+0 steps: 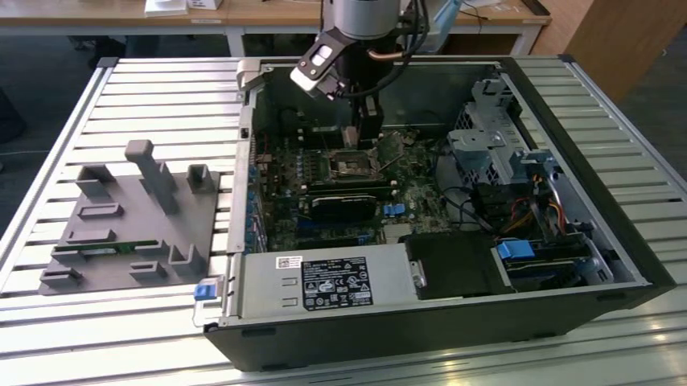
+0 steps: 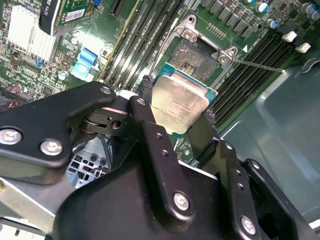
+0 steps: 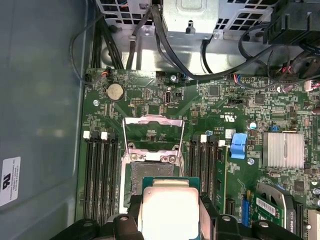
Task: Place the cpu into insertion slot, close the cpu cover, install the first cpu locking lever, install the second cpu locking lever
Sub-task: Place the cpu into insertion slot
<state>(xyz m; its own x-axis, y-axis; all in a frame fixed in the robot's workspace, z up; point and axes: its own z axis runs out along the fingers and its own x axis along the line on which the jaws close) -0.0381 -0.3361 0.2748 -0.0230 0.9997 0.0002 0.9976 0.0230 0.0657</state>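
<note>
The gripper (image 2: 176, 114) clamps the cpu (image 2: 180, 97) by two opposite edges above the open socket (image 2: 197, 57), not yet seated. In my judgement it should stay level, with corners matched. Memory slots (image 3: 100, 175) flank the socket closely. Beyond it the cpu cover (image 3: 152, 121) stands flipped up.

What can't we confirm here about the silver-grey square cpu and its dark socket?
- Underside of the silver-grey square cpu: faces away from both wrist views.
- Part of the dark square socket: behind the cpu, first wrist view.
- Gap between cpu and socket: exterior view, too small, black gripper overlaps it.
- Cpu's gripped edges: second wrist view, black fingers cover them.
</note>
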